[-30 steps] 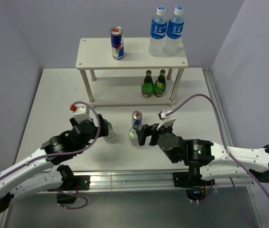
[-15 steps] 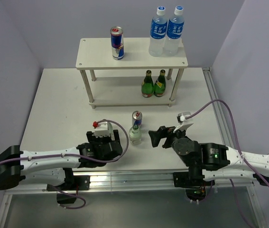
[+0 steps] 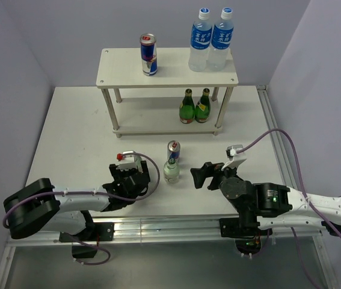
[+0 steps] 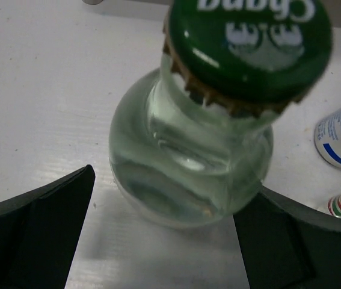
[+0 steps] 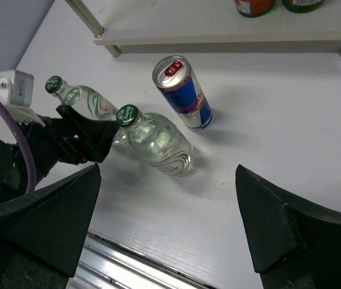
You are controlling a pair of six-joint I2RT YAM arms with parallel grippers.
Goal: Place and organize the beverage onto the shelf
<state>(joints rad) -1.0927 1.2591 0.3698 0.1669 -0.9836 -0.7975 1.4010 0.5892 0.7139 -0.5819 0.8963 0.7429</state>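
while i'm holding my left gripper (image 4: pixel 176 192) spread wide, the short clear green-capped glass bottle (image 4: pixel 188 156) is standing upright on the white table (image 4: pixel 50 90) between its fingers (image 4: pixel 32 235), my right gripper (image 3: pixel 195 177) farther off.

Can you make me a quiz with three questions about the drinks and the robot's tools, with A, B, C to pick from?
1. Where do the two dark green bottles stand? A) top board B) lower board of the shelf C) outside the shelf
2. How many cans stand on the top board? A) one B) two C) three
3. The right tool is: A) open and empty B) shut on a can C) shut on a bottle
Answers: 1 B, both stand under the top board, near its right end. 2 A, only a single can is up there. 3 A, its jaws stand wide with nothing between them.
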